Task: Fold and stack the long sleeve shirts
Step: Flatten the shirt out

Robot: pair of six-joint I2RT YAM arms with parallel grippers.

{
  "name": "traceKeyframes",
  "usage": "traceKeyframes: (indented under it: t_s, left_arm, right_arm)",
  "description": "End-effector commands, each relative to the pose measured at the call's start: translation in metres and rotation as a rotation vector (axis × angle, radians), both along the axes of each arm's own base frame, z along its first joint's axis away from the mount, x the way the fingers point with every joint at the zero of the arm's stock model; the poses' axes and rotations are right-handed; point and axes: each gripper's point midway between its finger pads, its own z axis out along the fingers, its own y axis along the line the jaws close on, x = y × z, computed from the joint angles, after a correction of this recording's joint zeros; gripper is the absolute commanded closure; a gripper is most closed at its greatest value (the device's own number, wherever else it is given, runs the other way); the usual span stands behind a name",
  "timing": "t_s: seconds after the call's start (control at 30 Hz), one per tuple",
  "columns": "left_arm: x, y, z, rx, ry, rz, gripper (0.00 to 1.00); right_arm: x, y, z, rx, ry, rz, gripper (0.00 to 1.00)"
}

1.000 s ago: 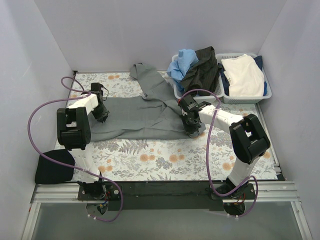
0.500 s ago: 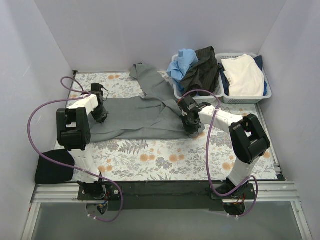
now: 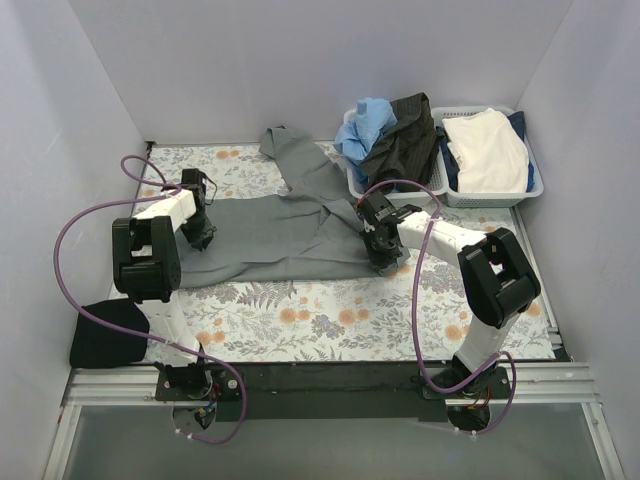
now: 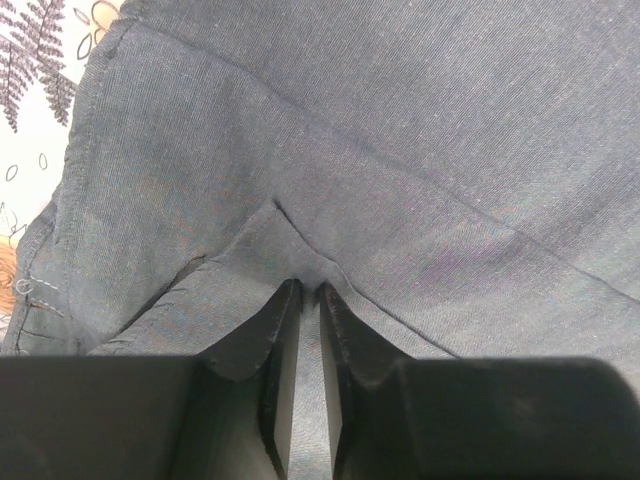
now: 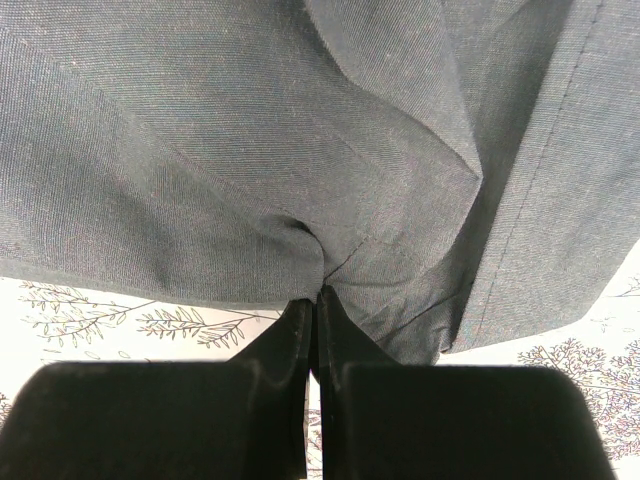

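Judging from the layout, the work is partway through. At the near left corner of the counter [image 3: 300, 320] the black shirt [image 3: 108, 335] lies as a compact bundle, seemingly folded already. The grey shirt [image 3: 270, 235] is spread out across the middle, one sleeve trailing toward the back wall, with no finished fold that I can make out. Folding it and laying it with the black one look to be what remains.

The left pincer [image 3: 203, 236] is down on the grey shirt's left end. Its wrist view shows the jaws narrowed to a slit with a ridge of grey cloth nipped between them. The right pincer [image 3: 386, 262] sits at the garment's near right edge, jaws pressed together on a puckered pinch of the same cloth. Farther right, the white baskets [image 3: 495, 197] hold other clothes, and neither arm touches them.
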Motion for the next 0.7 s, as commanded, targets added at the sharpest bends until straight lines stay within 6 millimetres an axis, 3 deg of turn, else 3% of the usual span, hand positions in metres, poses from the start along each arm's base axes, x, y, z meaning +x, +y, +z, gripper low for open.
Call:
traceKeyframes:
  t_s: [0.0, 0.2, 0.23, 0.37, 0.67]
  left_arm:
    - [0.001, 0.003, 0.029, 0.008, -0.059, 0.014, 0.91]
    - [0.002, 0.005, 0.038, 0.016, -0.071, 0.027, 0.96]
    - [0.002, 0.005, 0.040, 0.018, -0.077, 0.028, 1.00]
    - [-0.001, 0.008, 0.047, 0.036, -0.075, 0.030, 1.00]
    - [-0.014, 0.016, 0.082, 0.084, -0.103, 0.025, 1.00]
  right_arm:
    - [0.000, -0.003, 0.007, 0.005, -0.023, -0.016, 0.99]
    - [0.001, -0.002, 0.007, 0.006, -0.022, -0.015, 0.99]
    - [0.001, -0.003, 0.007, 0.006, -0.022, -0.017, 0.99]
    - [0.001, -0.004, 0.006, 0.000, -0.024, -0.019, 0.99]
    - [0.004, -0.015, 0.010, -0.018, -0.049, -0.063, 0.99]
